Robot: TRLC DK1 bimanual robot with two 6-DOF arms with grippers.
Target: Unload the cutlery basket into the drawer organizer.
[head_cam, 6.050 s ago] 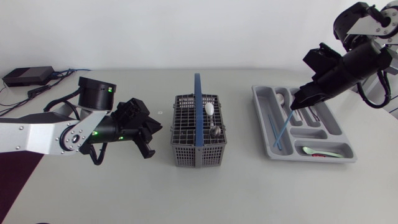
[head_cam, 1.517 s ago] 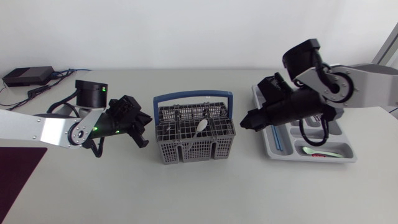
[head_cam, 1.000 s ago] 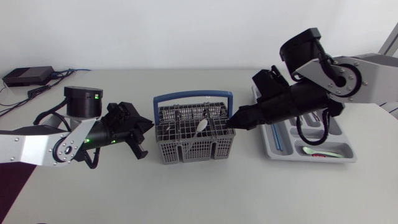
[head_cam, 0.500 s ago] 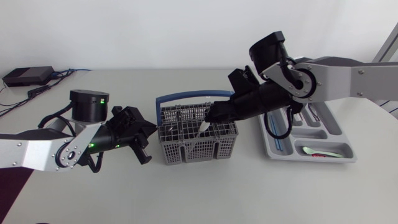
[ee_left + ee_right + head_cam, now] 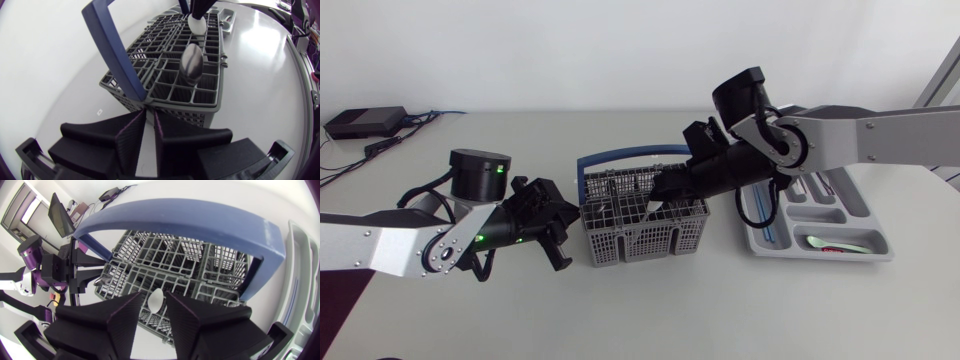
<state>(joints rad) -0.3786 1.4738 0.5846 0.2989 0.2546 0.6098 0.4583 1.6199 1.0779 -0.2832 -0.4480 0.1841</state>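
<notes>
The right gripper [image 5: 154,305] hangs over the basket [image 5: 650,240] with its fingers apart, and the white spoon [image 5: 156,299] stands between them. I think it should dip lower, squeeze gently, then lift straight up, missing the blue handle [image 5: 175,217]. The drawer organizer [image 5: 865,257] waits at the basket's 3 o'clock. The left gripper [image 5: 149,114] is at its 9 o'clock end; I cannot tell if it pinches

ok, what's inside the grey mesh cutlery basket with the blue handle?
A white plastic spoon between the right gripper's fingers and a metal spoon, bowls up. Their handles sit hidden below the basket's grid.
</notes>
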